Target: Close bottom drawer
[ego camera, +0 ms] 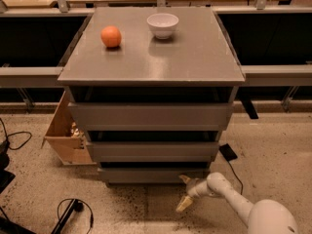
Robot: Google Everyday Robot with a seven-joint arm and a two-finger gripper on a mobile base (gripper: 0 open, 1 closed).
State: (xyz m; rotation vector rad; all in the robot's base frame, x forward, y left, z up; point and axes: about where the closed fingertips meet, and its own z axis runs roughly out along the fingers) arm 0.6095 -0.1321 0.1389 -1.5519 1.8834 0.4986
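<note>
- Beneath the front edge of the grey cabinet tabletop (161, 57), the wide matte-grey bottom drawer (146, 174) sits lowest, seemingly almost shut.
- Under the front-right corner, the white arm's gripper (185, 191), fingers spread and empty, sits at the drawer's front panel, likely to push.

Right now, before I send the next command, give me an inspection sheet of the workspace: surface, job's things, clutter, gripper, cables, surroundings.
Surface: grey cabinet top, carrying an orange and a white bowl.
Job's things: bottom drawer, lowest of three; a dark gap shows above its front, so it seems not fully shut.
Clutter: open brown box left of the cabinet; flat black object on the floor to the right.
Grippers: gripper open, low at the bottom drawer's right end; whether it touches the front cannot be told.
Cables: black cables looped on the floor at left.
Surroundings: speckled floor; metal rails on both sides.
</note>
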